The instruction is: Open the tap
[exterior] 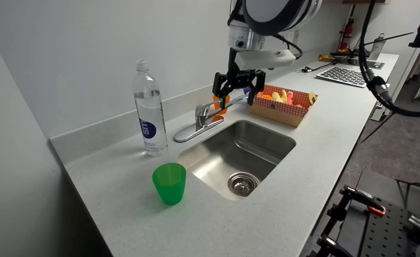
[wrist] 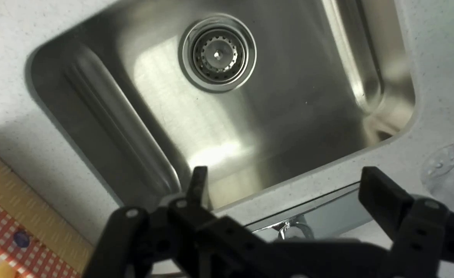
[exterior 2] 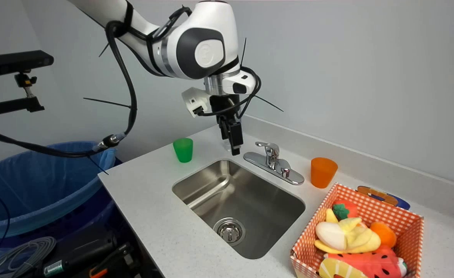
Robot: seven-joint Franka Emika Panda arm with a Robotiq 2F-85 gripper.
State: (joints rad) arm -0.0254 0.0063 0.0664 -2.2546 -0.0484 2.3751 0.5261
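In an exterior view the camera looks from above the green cup (exterior: 170, 184) end of the counter (exterior: 210, 228), aimed down its length. Pretty much the reverse in an exterior view with the gingham basket (exterior 2: 402, 224) closest: that camera faces back across the stainless sink (exterior 2: 250, 208) toward the cup. Both share the sink, chrome tap (exterior: 200, 116), basket and cup. Wrist view's way closer, staring nearly straight down into the sink, drain (wrist: 218, 54) up top, gripper (wrist: 282, 181) along the bottom.
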